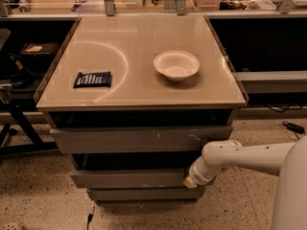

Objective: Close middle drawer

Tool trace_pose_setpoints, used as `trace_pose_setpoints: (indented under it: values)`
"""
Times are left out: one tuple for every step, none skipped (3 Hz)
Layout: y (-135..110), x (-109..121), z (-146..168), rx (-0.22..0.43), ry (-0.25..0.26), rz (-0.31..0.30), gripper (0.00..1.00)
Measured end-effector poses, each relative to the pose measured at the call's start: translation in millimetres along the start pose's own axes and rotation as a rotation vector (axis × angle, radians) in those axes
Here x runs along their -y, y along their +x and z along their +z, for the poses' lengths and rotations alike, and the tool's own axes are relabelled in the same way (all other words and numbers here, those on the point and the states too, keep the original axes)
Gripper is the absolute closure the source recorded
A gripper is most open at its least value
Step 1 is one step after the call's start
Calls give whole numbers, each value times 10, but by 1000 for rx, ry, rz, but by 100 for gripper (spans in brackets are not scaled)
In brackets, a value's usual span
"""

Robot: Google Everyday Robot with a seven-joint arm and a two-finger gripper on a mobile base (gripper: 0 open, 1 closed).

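In the single camera view, we see the cabinet in the centre of the frame. The middle drawer (129, 178) sits low in the frame, its front standing a little forward of the narrower drawer front (144, 194) below, with a dark gap above it. The gripper (192, 180) reaches in from the lower right and meets the drawer's right end; whether it is spread or closed is hidden from us. On the worktop (144, 30) sit a white bowl (176, 65) and a dark packet (92, 79), well apart.
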State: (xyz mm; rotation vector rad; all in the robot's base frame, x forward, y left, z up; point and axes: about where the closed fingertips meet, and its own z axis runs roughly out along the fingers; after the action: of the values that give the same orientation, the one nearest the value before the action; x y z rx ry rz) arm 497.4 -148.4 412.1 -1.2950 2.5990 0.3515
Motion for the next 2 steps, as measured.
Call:
trace_pose_setpoints:
  values:
    - [-4, 4, -1, 1, 1, 0, 82]
    - [-4, 4, -1, 1, 1, 0, 59]
